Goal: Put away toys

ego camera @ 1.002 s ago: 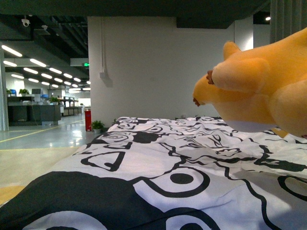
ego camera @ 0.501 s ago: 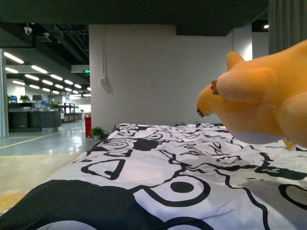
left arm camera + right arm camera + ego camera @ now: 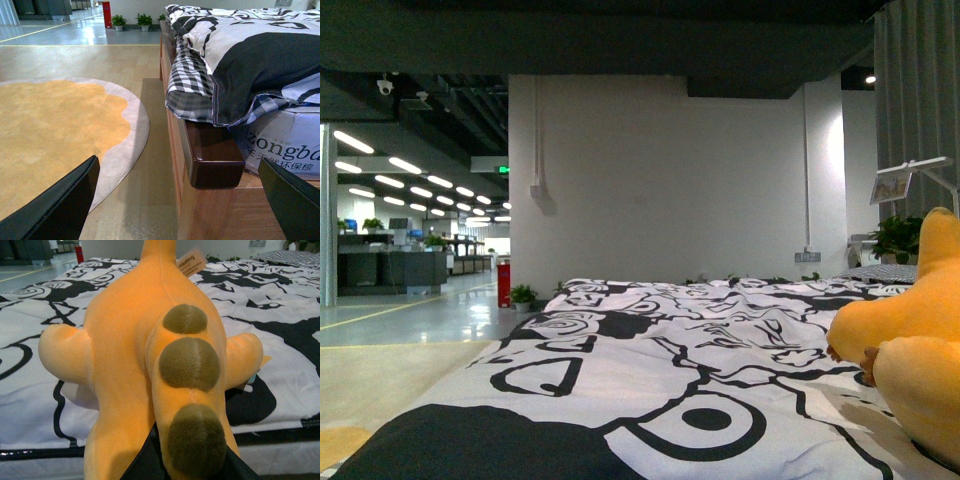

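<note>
Right claw (image 3: 192, 466) seemingly pinches plush toy (image 3: 145, 340) at quilt (image 3: 285, 335) edge; left claw (image 3: 177, 172) gapes beside bedframe (image 3: 210, 155).

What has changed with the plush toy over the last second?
The orange plush toy has dropped from high on the right of the front view to low over the black-and-white duvet, and has slid further right. The right end effector is still closed on its spotted back, so nothing has been let go. The duvet and the room behind look unchanged.

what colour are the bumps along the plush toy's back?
Olive-brown, against the orange-yellow plush toy; the bumps show best in the right wrist view.
</note>
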Robot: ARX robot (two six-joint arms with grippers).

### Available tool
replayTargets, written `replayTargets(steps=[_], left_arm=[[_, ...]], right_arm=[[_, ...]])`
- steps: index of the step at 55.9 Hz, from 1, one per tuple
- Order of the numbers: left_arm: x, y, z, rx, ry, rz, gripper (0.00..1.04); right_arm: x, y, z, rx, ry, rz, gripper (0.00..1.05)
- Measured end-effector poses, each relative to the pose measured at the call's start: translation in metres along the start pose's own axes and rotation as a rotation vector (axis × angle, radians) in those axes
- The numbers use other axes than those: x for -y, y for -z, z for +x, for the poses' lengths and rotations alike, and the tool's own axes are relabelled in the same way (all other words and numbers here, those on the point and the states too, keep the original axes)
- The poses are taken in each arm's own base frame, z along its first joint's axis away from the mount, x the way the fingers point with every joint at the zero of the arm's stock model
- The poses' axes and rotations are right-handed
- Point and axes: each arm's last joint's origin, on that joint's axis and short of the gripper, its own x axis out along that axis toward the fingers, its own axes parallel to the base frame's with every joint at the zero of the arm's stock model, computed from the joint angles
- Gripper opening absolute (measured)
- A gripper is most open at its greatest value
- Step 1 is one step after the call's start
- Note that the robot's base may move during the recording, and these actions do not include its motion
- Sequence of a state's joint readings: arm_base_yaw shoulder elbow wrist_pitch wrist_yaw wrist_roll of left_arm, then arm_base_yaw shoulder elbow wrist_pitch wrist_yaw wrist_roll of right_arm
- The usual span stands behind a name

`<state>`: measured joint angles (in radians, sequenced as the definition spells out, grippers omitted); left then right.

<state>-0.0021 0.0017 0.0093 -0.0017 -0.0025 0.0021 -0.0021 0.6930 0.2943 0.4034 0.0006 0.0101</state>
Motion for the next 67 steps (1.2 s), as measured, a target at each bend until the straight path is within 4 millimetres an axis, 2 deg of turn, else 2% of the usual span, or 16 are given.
replayTargets(steps=[22,67], left_arm=[[0.0,0.0,0.0,0.0,0.0,0.0,0.98],[0.0,0.0,0.0,0.0,0.0,0.0,0.98]], right_arm=[[0.0,0.032,-0.024,0.005,0.0,-0.001,0.06],[0.001,0.061,-0.05,0.018,0.0,-0.002,0.06]])
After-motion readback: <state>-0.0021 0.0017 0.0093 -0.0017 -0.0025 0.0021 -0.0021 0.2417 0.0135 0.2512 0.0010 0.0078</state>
